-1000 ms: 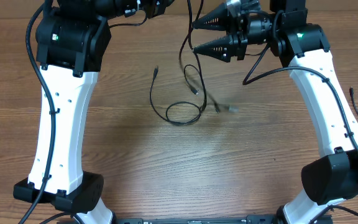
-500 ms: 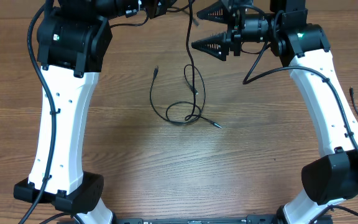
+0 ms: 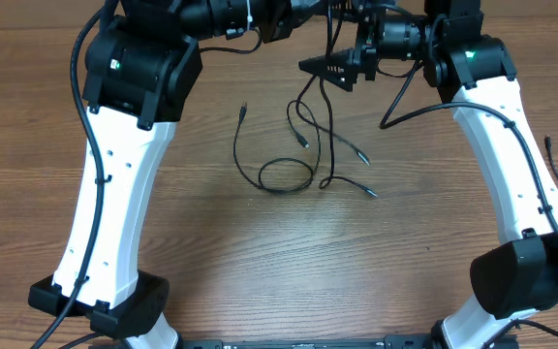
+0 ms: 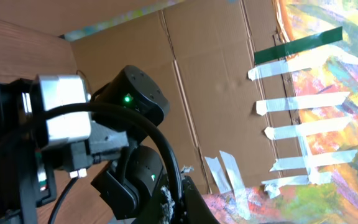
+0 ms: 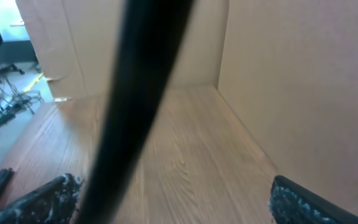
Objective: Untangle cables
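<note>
Now my left tool (image 3: 303, 12) is clamped, seemingly on an upright strand of the cables (image 3: 294, 160) near the worktop (image 3: 260, 252) far edge; my right tool (image 3: 323, 39), just beside it, gapes wide, empty.

Wood-grain table (image 3: 279, 262) boxed in by cardboard.
In the left wrist view, brown cardboard panels (image 4: 216, 93) fill the middle; white tape strips (image 4: 291, 102) and a green tape strip (image 4: 297, 46) cross toward a brightly painted sheet (image 4: 347, 124) at 3 o'clock. In the right wrist view, a daylit grey floor (image 5: 5, 127) shows at 9 o'clock.
</note>
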### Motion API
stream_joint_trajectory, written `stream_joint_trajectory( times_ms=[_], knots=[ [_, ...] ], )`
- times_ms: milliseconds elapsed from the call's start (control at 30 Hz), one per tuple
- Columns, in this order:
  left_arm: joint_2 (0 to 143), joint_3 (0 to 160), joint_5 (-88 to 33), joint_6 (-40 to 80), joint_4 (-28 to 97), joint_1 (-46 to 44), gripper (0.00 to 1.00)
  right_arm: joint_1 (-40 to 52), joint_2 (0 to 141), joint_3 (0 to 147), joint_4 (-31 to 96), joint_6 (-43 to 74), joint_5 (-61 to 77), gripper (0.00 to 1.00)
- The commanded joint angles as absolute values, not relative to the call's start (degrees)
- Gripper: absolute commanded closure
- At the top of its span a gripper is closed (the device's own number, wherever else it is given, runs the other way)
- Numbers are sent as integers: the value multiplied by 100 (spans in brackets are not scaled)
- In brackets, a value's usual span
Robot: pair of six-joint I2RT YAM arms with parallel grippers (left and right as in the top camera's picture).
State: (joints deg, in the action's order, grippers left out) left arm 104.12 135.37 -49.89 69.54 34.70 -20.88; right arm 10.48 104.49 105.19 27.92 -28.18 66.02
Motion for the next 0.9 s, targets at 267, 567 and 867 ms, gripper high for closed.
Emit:
stream_joint_trajectory(
  times_ms=[267,567,867],
  knots=[
    [10418,13603,-4925,6947,3468,-1608,96,1085,10429,10495,2764,-2810,8374,67],
    [10420,13603,-4532,6969,3618,-1564,96,1125,10429,10495,2611,-2790,8993,45],
    [10425,13603,-4447,7078,3570,-1594,96,1127,10429,10495,2580,-2788,8991,31]
  ],
)
